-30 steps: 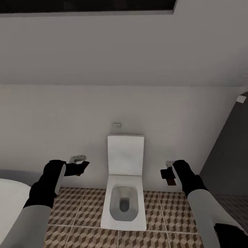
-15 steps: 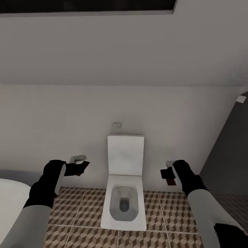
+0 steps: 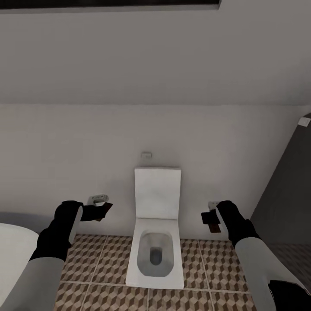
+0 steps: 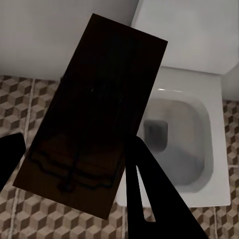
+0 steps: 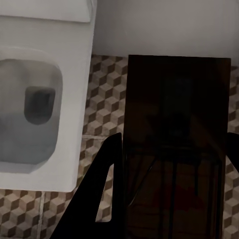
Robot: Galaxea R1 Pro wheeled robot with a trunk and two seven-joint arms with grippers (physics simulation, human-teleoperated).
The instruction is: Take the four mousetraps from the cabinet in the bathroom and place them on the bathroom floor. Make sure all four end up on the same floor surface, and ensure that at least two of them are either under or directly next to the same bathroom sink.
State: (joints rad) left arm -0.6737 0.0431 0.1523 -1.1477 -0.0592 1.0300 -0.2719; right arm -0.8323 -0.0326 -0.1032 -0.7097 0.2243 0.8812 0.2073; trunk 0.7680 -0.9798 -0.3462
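You had each gripper, left gripper [image 3: 100,211] and right gripper [image 3: 208,218], clamped on a flat dark-brown rectangular mousetrap [image 4: 92,114], neither yet down on the cube-patterned tiled floor [image 3: 103,293] below.

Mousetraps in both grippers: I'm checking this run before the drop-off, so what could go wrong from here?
1. Each gripper, left and right, holds a mousetrap above the floor; released here, it may bounce or flip.
2. The open toilet sits between the arms; a trap swung inward could drop into its bowl.
3. The pictures show a toilet here, not the sink; traps set down now may not count as beside it.
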